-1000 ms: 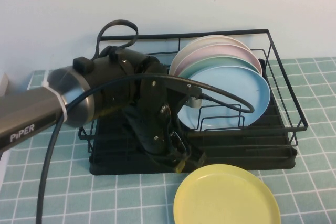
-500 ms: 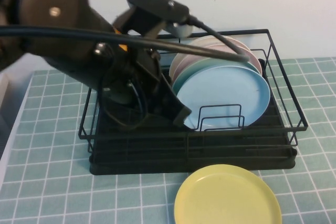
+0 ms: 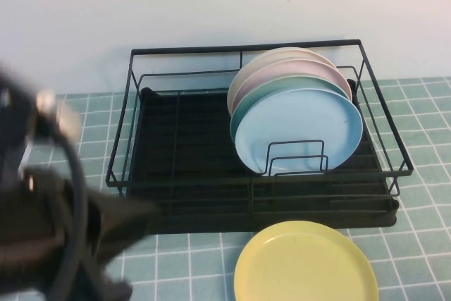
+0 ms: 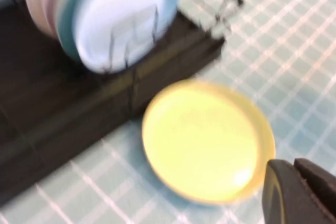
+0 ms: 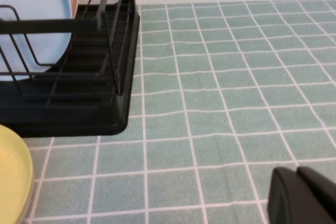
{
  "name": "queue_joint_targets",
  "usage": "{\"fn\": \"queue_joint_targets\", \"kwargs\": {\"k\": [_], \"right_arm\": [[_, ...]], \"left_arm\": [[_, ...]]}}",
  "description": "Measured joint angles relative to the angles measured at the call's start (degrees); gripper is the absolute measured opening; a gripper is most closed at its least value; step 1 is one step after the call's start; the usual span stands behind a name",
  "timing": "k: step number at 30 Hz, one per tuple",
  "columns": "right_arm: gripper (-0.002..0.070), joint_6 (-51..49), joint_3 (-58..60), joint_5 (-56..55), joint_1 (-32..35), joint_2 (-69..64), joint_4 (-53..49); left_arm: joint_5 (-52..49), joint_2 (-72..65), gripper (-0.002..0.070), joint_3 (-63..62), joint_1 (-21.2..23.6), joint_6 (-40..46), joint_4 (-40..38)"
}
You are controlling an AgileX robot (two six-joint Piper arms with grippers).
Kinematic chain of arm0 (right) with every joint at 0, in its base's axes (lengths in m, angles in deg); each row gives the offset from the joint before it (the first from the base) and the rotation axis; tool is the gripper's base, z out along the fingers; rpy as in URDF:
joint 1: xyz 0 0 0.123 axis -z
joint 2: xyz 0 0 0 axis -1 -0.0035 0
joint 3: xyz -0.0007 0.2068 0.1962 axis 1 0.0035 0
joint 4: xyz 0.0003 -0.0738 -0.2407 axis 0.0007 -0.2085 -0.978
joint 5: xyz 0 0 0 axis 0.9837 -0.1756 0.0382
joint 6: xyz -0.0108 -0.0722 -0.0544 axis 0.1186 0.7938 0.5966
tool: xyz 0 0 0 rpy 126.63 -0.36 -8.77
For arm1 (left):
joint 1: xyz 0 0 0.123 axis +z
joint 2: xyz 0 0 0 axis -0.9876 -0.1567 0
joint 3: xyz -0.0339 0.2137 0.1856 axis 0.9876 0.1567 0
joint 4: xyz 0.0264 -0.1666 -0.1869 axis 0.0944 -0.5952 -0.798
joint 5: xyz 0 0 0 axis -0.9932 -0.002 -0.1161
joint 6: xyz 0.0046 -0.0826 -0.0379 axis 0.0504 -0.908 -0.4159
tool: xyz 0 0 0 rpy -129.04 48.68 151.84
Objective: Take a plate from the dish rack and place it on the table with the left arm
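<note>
Yellow plate [image 3: 304,262] lies flat on the desk [image 3: 416,244], just in front of the dish rack [image 3: 246,132], up against its base tray. Judging by that, the put-down looks done and the step in hand is pulling the left arm [image 3: 49,244] clear.

Left gripper [image 4: 299,190] sits near the plate's edge in the left wrist view, holding nothing; fingers look narrow, nearly together. Right gripper [image 5: 302,195] is low over bare tiles on the rack's right side, well apart from the plate; its fingers also look close together, empty.

To do the retreat well: lift away from the plate rim first, then swing out, keeping cables off the rack wires & off the light-blue plate [image 3: 299,132] standing at the front of the stack.

Desk is teal-green tile w/ white grout, flat, plenty of open room to the right. Plain pale wall behind.
</note>
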Motion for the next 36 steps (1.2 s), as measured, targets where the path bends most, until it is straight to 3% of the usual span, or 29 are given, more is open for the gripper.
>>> {"fn": "queue_joint_targets", "kwargs": {"k": [7,14,25,32,36], "right_arm": [[-0.0001,0.0,0.0,0.0,0.0,0.0,0.0],[-0.0001,0.0,0.0,0.0,0.0,0.0,0.0],[-0.0001,0.0,0.0,0.0,0.0,0.0,0.0],[-0.0001,0.0,0.0,0.0,0.0,0.0,0.0],[-0.0001,0.0,0.0,0.0,0.0,0.0,0.0]], "left_arm": [[0.8,7.7,-0.0001,13.4,0.0,-0.1,-5.4],[-8.7,8.7,-0.0002,16.1,0.0,-0.1,-11.3],[-19.8,8.8,-0.0002,16.1,0.0,1.8,-10.2],[-19.3,15.5,-0.0002,16.3,0.3,5.6,-5.1],[-16.9,21.5,-0.0002,18.6,3.8,7.0,-2.5]]}}
